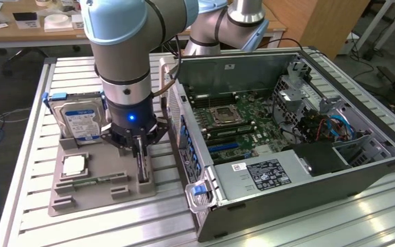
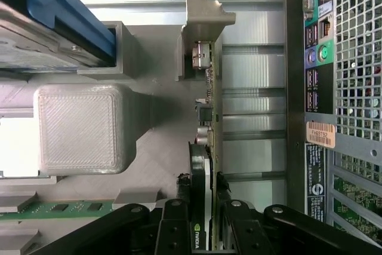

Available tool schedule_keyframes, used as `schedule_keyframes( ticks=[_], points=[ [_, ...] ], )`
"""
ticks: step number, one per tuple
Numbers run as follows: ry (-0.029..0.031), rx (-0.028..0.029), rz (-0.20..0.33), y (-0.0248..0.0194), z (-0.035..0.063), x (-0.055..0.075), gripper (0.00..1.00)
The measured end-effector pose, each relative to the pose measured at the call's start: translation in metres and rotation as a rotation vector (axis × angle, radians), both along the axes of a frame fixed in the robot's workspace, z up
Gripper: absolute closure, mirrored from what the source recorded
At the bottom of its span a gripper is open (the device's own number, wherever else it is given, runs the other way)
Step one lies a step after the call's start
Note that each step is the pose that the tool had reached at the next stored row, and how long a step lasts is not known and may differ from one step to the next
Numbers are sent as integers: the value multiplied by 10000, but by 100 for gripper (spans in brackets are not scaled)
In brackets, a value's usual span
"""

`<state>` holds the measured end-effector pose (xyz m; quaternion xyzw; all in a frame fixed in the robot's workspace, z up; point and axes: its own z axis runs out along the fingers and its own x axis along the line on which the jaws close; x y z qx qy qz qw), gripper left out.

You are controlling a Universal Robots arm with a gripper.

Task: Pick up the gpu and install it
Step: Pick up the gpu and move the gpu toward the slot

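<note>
GPU (image 1: 142, 167) is standing on edge in a slot of the grey printed fixture tray (image 1: 91, 199), and the gripper (image 1: 138, 148) is standing still over it, jaws partly closed and pinching the card's upper edge from both faces. At the exterior view's left, a hard drive (image 1: 81, 121) with a blue-white label is standing upright in the tray's holder; just in front of it a CPU (image 1: 74, 163) and a RAM stick (image 1: 96, 179) are lying flat. In the wrist view the black fingers (image 2: 173, 222) are pressing the GPU (image 2: 203, 171) between them, at the gripper (image 2: 203, 210). Further right the open computer case (image 1: 362, 172) is lying on the slatted table (image 1: 67, 72), motherboard (image 1: 242, 121) facing up.
</note>
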<state>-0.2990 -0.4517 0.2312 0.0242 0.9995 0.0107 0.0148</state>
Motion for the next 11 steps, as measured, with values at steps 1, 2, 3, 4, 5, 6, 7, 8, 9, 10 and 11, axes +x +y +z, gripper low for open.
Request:
schedule_keyframes(
  ticks=[1, 2, 3, 4, 5, 6, 7, 8, 9, 10, 11],
  points=[
    [-1, 0, 0, 0, 0, 0, 73],
    [0, 0, 0, 0, 0, 0, 73],
    [0, 0, 1, 0, 0, 0, 73],
    [-1, 0, 9, 0, 0, 0, 73],
    [-1, 0, 35, 0, 0, 0, 73],
    [0, 0, 76, 0, 0, 0, 73],
    [-1, 0, 129, 0, 0, 0, 73],
    [0, 1, 148, 0, 0, 0, 73],
    [0, 1, 148, 0, 0, 0, 73],
    [0, 1, 149, 0, 0, 0, 73],
    [0, 1, 149, 0, 0, 0, 73]
  ],
)
